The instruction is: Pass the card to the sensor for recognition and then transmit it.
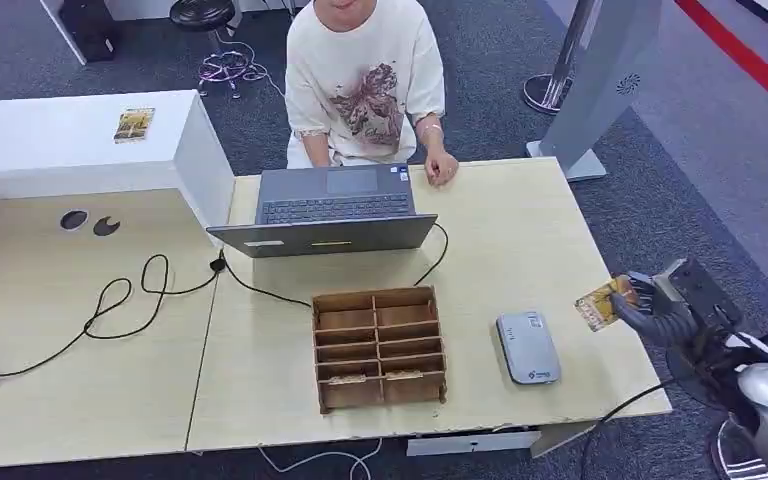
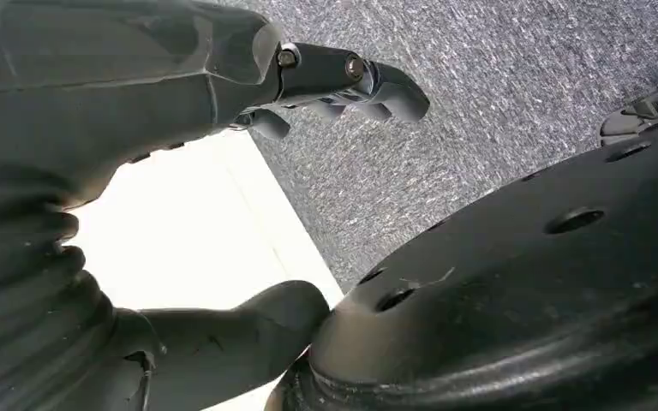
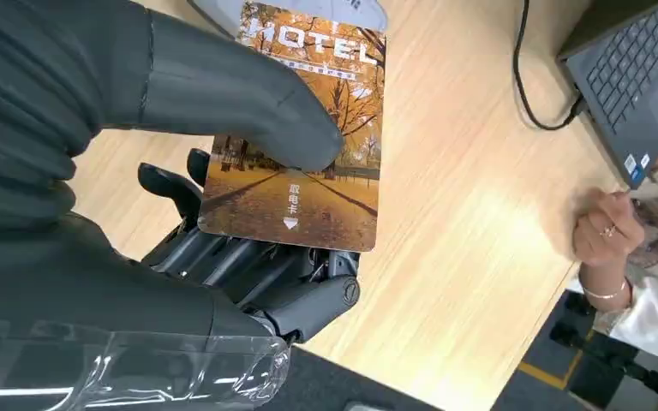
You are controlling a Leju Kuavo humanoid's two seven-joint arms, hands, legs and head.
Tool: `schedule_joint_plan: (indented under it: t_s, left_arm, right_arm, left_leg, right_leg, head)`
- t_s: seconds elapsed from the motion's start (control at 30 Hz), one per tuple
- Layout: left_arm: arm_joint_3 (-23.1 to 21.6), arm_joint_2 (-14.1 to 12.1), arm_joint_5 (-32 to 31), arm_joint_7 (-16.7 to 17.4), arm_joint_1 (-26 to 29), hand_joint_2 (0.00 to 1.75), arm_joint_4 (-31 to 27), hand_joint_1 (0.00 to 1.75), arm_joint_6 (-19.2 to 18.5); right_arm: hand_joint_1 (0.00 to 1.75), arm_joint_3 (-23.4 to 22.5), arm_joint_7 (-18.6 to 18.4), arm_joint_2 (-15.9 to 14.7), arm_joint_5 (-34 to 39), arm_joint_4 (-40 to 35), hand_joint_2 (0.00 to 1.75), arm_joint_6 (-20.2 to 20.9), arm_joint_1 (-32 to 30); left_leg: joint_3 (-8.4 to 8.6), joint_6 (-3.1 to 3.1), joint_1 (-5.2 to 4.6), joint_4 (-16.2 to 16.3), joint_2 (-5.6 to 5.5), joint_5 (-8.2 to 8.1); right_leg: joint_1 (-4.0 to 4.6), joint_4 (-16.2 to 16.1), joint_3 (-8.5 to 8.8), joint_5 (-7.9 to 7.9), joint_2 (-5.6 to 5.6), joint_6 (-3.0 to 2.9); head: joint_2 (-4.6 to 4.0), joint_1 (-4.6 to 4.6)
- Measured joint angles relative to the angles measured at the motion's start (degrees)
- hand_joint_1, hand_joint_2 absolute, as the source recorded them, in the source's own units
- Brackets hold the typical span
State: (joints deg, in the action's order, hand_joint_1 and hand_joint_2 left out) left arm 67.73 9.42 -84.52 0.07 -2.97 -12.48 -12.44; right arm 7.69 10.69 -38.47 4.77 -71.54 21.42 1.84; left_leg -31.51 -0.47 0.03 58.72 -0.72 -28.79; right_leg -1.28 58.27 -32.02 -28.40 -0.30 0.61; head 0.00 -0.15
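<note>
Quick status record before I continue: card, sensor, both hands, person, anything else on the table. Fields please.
card: hotel key card, pinched under the thumb of the right hand, over the table's right edge
sensor: grey reader flat on the table, card not yet over it
left hand: hanging over carpet, holding nothing, fingers apart
person: seated behind the laptop, hand resting on the table
other: wooden compartment box beside the reader; second card on the white counter
</note>
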Motion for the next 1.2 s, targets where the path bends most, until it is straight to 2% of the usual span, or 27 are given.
schedule_joint_plan:
  t_s: [0.23,0.37,0.63,0.8,1.2]
  left_arm:
    - [0.0,0.0,-0.1,0.0,0.0,1.75,0.0,0.0,0.0]
    - [0.0,0.0,-0.2,0.0,0.0,1.75,0.0,0.0,-0.1]
    - [0.0,0.0,-0.4,0.0,-0.1,1.75,0.0,0.0,-0.2]
    - [0.0,0.0,-0.4,0.0,-0.1,1.75,0.0,0.0,-0.2]
    - [0.0,0.0,-0.3,0.0,-0.1,1.75,0.0,0.0,-0.3]
  right_arm:
    - [1.75,2.6,0.0,1.1,-0.4,0.1,1.75,-0.6,-0.2]
    - [1.75,4.6,-0.4,2.1,-2.7,0.7,1.75,-2.5,0.1]
    - [1.75,8.2,-0.2,5.6,-7.1,4.3,1.75,-5.5,2.0]
    - [1.75,9.5,0.0,7.5,-8.2,6.2,1.75,-6.3,3.0]
    - [1.75,10.6,-0.5,9.5,-10.1,8.0,1.75,-7.7,4.1]
  left_leg:
    - [0.0,0.0,0.0,0.0,0.0,0.0]
    - [-0.01,0.0,0.02,0.0,0.0,0.0]
    - [-0.01,0.0,0.03,0.0,0.01,0.0]
    - [-0.01,0.0,0.03,0.0,0.0,0.0]
    - [-0.01,0.0,0.03,0.0,0.0,0.01]
  right_leg:
    - [0.01,0.0,0.0,0.0,0.0,0.0]
    - [0.01,0.0,0.01,0.0,0.0,0.0]
    - [0.01,0.0,0.01,0.0,0.01,0.0]
    - [0.01,0.0,0.0,0.0,0.0,0.0]
    - [0.01,0.0,0.01,0.0,0.0,0.0]
  head:
    - [0.02,0.0]
    - [0.0,0.0]
    - [0.02,0.0]
    - [0.0,0.0]
    - [0.02,0.02]
